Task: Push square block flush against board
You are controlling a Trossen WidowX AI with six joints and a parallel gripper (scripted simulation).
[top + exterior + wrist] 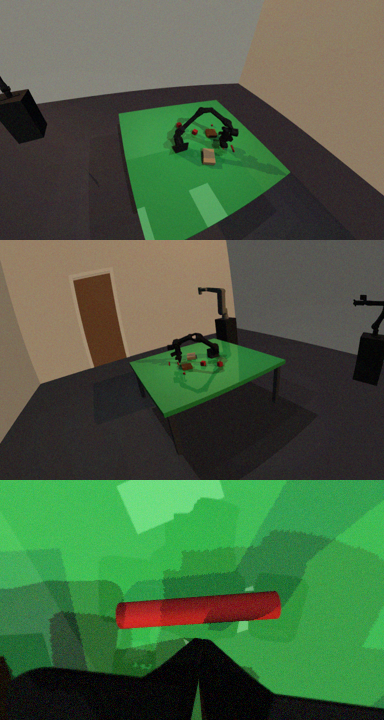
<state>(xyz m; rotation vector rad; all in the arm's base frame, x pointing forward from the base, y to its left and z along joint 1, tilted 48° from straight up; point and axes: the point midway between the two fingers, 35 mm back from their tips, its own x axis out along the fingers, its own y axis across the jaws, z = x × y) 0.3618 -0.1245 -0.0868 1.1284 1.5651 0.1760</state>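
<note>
Square block: most likely the brown piece (210, 132) (186, 366), right of centre in the top view and just below centre in the exterior one; flat on the green table (158, 175) (240, 370).
Board: by its longer shape, the tan piece (208, 156) (191, 356), below the brown one in the top view, a plain gap between them.
Gripper: the fingertips (223, 146) (179, 361) meet, jaws closed on nothing, low beside the block's right side in the top view.
Red rod: lies across the middle of the wrist view (198, 610), just beyond the tips; keep them off it.
Other red pieces: two cubes (178, 124) (194, 131) (220, 363) (203, 363) left of the block in the top view, outside the likely push path.
Step in hand: I judge it is lining up the push, the join not yet made.
Doing it well: set the closed tips low behind the block's far face, centred, and slide it slowly down the top view. Off-centre pressure would spin it; square the faces, match one edge, then back straight off.
</note>
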